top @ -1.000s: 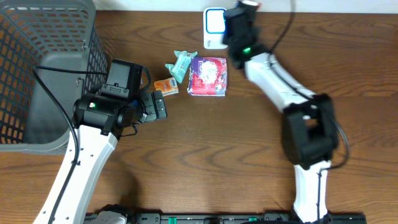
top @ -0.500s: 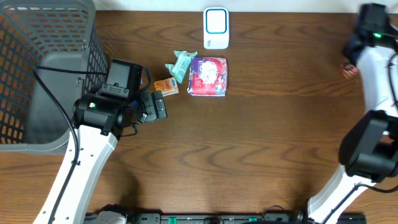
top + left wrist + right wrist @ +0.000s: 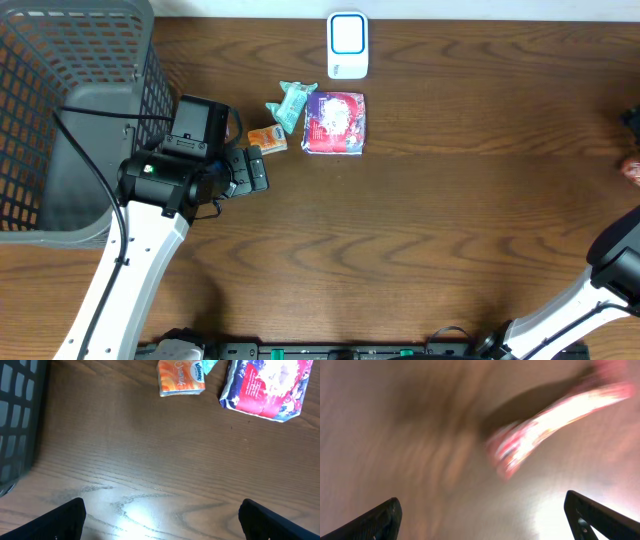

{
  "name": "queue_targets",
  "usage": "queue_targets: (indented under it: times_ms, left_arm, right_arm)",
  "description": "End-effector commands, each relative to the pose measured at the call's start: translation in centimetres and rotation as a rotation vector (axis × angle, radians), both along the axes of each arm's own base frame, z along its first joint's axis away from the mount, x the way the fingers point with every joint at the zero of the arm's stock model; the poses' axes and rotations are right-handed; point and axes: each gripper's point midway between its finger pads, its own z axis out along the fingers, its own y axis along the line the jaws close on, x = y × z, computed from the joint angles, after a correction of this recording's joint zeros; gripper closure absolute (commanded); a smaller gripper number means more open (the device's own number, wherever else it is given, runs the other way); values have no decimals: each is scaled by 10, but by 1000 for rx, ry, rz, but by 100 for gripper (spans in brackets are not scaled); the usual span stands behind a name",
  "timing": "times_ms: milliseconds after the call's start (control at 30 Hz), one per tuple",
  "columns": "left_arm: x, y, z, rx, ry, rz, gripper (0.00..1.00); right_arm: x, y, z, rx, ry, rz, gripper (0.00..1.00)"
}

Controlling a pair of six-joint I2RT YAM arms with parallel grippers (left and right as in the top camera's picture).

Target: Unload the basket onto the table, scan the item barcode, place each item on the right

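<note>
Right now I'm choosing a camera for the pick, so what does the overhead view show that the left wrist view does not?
Only overhead: the white device at the far edge, the left arm and most of the teal packet. Only left wrist: the Kleenex lettering on the orange tissue pack and the empty gap of the open left gripper. Both: that pack, the red and blue packet, part of the grey basket and the wooden table.
</note>
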Motion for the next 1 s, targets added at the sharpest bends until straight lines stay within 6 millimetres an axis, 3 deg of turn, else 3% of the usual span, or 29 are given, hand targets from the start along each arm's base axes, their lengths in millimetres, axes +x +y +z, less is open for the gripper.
queue_targets:
  times_ms: [0, 233, 433, 467, 667, 800, 967]
  left_arm:
    - [0, 1, -1, 10, 3, -5, 2]
    - [0, 1, -1, 10, 3, -5, 2]
    - [0, 1, -1, 10, 3, -5, 2]
    - [0, 1, -1, 10, 3, -5, 2]
    - [0, 1, -1, 10, 3, -5, 2]
    - [0, 1, -1, 10, 3, -5, 2]
    - [0, 1, -1, 10, 3, -5, 2]
  right_arm:
    - [37, 69, -11, 250, -126, 302, 1]
    - [64, 185, 4, 556, -234, 574, 1]
    - [55, 275, -7, 559, -64, 851, 1]
    - [50, 298, -13, 530, 7, 909, 1]
    - [39, 365, -25, 396, 177, 1062, 1]
    - [36, 421, -24, 387, 175, 1152, 1]
    - [45, 464, -20, 400, 110, 1111, 1]
